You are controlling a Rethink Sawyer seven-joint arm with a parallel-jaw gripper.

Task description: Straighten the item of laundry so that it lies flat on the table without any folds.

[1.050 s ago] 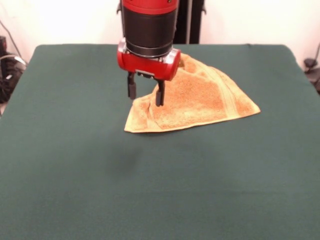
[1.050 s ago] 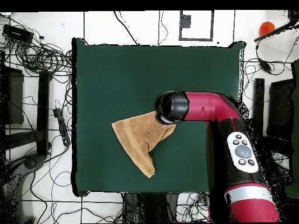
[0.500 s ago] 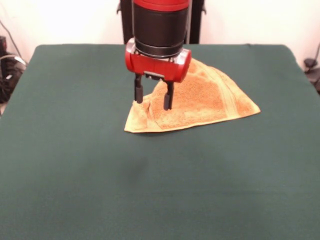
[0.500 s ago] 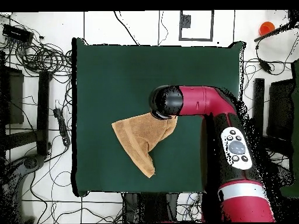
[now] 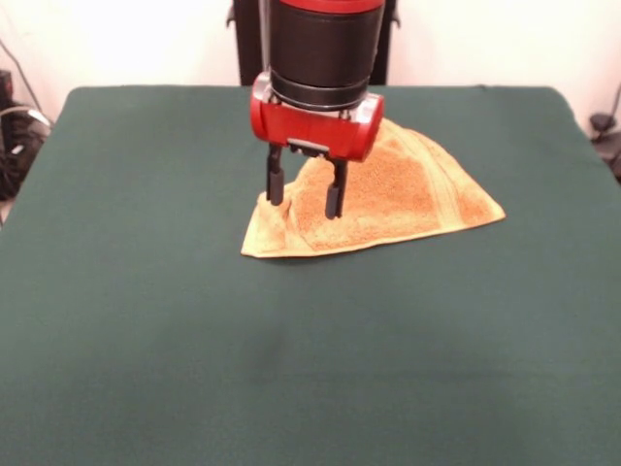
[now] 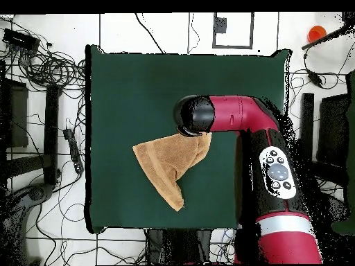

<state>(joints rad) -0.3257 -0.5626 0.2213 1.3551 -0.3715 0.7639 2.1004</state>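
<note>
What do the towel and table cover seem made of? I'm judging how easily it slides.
The towel looks like golden terry cloth: fluffy looped pile, with smoother woven bands near its edge. The table wears plain dark green cloth, matte and probably felt-like.

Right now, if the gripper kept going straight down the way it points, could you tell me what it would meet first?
Most likely the table. The open gripper points down just in front of the folded towel's near edge, with the green table beneath. Depth is unclear, so a finger might land just on the towel's edge.
</note>
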